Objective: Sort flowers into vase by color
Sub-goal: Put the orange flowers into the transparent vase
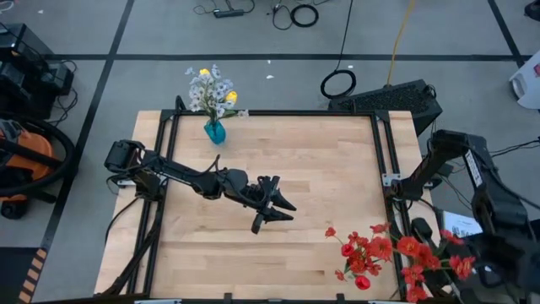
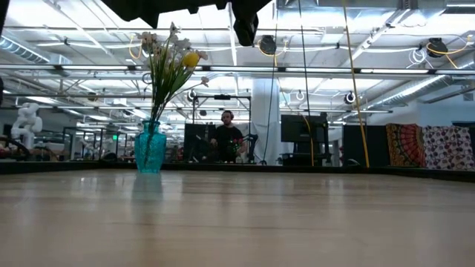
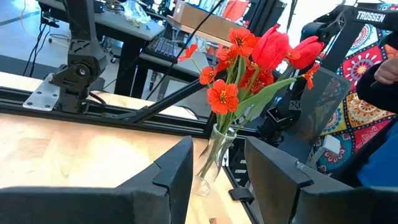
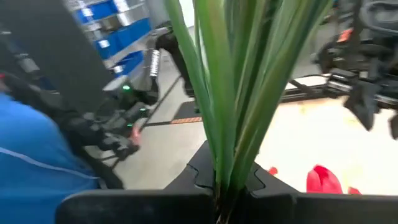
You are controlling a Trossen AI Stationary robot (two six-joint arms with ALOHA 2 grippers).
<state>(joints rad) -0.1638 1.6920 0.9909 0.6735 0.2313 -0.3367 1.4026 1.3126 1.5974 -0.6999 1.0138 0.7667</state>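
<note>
The right gripper (image 4: 233, 186), at the table's near right corner, is clamped tight on a bundle of green stems (image 4: 242, 87), holding the red flowers (image 1: 388, 253) up clear of the wood, probably so they can be carried as one colour group. Mid-table, the left gripper (image 1: 274, 205) hovers with its fingers apart and nothing between them, pointed toward that red bunch as if ready to take a stem. Farthest off, at the back edge, the teal vase (image 1: 215, 132) stands upright with the white and yellow flowers (image 1: 211, 89) already in it.

Left end effector (image 1: 283, 211) open mid-table; right one closed.
</note>
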